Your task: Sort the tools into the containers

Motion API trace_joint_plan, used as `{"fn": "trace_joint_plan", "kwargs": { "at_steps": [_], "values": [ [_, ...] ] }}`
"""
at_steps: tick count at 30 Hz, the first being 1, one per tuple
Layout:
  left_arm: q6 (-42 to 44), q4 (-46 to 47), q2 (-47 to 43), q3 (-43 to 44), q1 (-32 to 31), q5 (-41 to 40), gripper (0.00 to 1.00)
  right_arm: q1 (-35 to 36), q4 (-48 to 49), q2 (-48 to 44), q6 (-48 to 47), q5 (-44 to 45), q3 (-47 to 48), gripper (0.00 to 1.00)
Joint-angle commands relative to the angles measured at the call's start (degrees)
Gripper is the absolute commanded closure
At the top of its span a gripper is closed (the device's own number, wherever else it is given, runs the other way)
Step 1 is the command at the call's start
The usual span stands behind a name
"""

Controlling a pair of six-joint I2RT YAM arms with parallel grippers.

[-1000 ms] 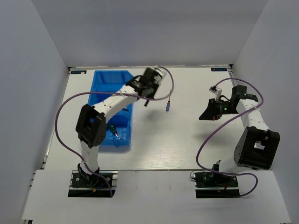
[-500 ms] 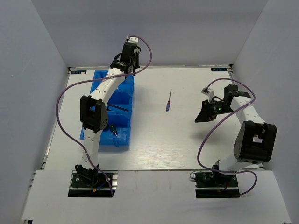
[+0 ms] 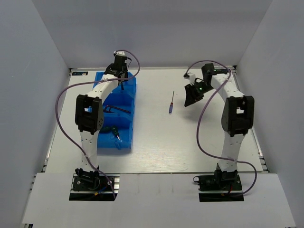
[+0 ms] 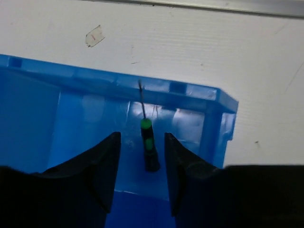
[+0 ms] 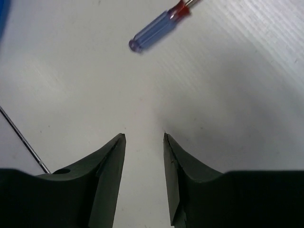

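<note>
**A:** Which tool is outside the bins [image 3: 132, 128]?

**B:** From where I stand, one only: the blue-handled screwdriver [image 3: 170, 108]; it lies flat on the white table [image 3: 156, 142] at centre frame in the overhead view, well apart from the bins at the left.

**A:** Nearer arm?

**B:** The right gripper [image 3: 189, 100]; it hangs just to the right of the tool, upper middle of that frame; the left gripper [image 4: 141, 135] is over the far bin at upper left, well apart from it.

**A:** Finger condition?

**B:** Right: fingers spread, nothing between them. Left: fingers spread either side of a dark screwdriver [image 4: 151, 154] with green bands; it rests on the bin floor with a gap on each side, so I judge it let go.

**A:** Axis of the tool?

**B:** Overhead: nearly top-to-bottom of the frame, handle at the lower end, shaft pointing up. In the right wrist view the blue-handled screwdriver [image 5: 156, 32] sits above the fingertips, upper centre; it slants from lower left to upper right, the shaft leaving the top edge. The approach would therefore call for an advance toward the top of that view; probably also a wrist turn, so the fingers close across the handle.
</note>
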Motion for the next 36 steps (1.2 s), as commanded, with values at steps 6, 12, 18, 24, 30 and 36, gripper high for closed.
{"fn": "trace_joint_plan", "kwargs": {
  "at_steps": [6,12,18,24,30,36],
  "values": [
    [-2.51,5.70,-13.96,-5.73,1.20,0.05,0.28,11.31,2.39,13.48,15.72,16.38,19.41,0.56],
    [-2.42,7.01,-22.74,-12.57,-0.47,6.90,0.23,16.32,4.16,19.11,23.47,22.48,24.88,0.56],
    [-1.89,11.32,-40.49,-30.23,-1.08,12.18,0.22,18.96,6.09,17.98,29.27,32.77,20.58,0.55],
    [-2.59,10.71,-51.39,-39.73,-1.08,16.48,0.22,19.23,9.25,14.29,29.10,34.45,16.88,0.55],
    [-4.61,8.69,-56.94,-43.87,-1.61,19.65,0.22,20.55,11.45,14.54,28.31,41.21,14.68,0.55],
    [-4.61,6.06,-61.34,-46.16,-1.61,19.65,0.22,21.52,13.03,15.68,24.01,42.97,13.27,0.55]
  ]
}}
